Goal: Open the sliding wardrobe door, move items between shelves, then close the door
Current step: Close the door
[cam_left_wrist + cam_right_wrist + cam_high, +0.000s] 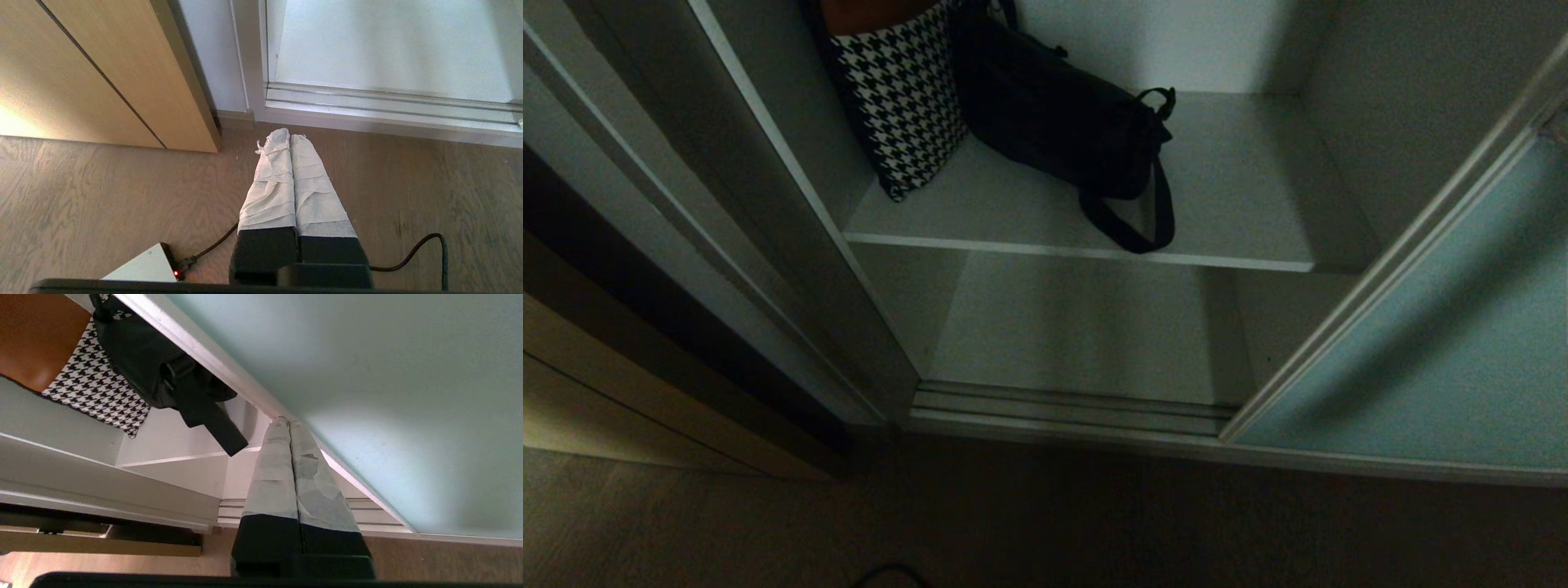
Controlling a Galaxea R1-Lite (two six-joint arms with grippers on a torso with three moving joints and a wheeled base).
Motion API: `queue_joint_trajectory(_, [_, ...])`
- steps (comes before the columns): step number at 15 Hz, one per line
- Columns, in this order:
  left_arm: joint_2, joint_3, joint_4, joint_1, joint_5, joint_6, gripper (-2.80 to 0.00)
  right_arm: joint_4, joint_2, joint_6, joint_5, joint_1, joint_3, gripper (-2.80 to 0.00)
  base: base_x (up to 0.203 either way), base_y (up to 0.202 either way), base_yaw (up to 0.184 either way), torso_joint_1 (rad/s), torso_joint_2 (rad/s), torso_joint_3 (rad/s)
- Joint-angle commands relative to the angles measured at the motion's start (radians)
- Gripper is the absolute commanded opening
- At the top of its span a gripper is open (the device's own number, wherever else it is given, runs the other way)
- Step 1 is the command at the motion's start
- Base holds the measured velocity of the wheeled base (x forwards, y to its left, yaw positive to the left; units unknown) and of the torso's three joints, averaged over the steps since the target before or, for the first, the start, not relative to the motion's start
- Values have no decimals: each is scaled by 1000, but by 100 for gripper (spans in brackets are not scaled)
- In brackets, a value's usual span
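My right fingers (289,424) are pressed together, with nothing between them, and their wrapped tips are at the silver frame edge of the sliding wardrobe door (388,375), which fills the upper right of the right wrist view; whether they touch the frame I cannot tell. My left fingers (289,136) are also together and empty, pointing down over the wooden floor (102,196) near the metal door track (388,106) in the upper right of the left wrist view. A black cable (425,253) lies on the floor beside them. In the head view the door (1437,343) stands at the right side of the frame and the wardrobe is open in the middle. The black bag (1054,114) lies on the upper shelf (1241,196), in the upper centre of the frame, and its strap loop (1135,220) reaches toward the front edge of the shelf. Just left of the bag, touching it, a houndstooth bag (898,106) leans against the side wall. The lower shelf (1078,327) is seen under it.
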Motion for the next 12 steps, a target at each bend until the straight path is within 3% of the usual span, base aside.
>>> queue_joint_trajectory(1, [0,0,0,0,0,0,-280,-2,-1,3,12,4,0,-280,0,0,0,0,0,0])
queue_joint_trajectory(4, [1,0,0,0,0,0,-280,1,-18,3,70,24,3,-280,0,0,0,0,0,0])
queue_joint_trajectory(8, [2,0,0,0,0,0,-280,-3,-72,4,80,45,38,-280,0,0,0,0,0,0])
queue_joint_trajectory(12, [2,0,0,0,0,0,-280,-29,-117,12,69,-13,66,-280,0,0,0,0,0,0])
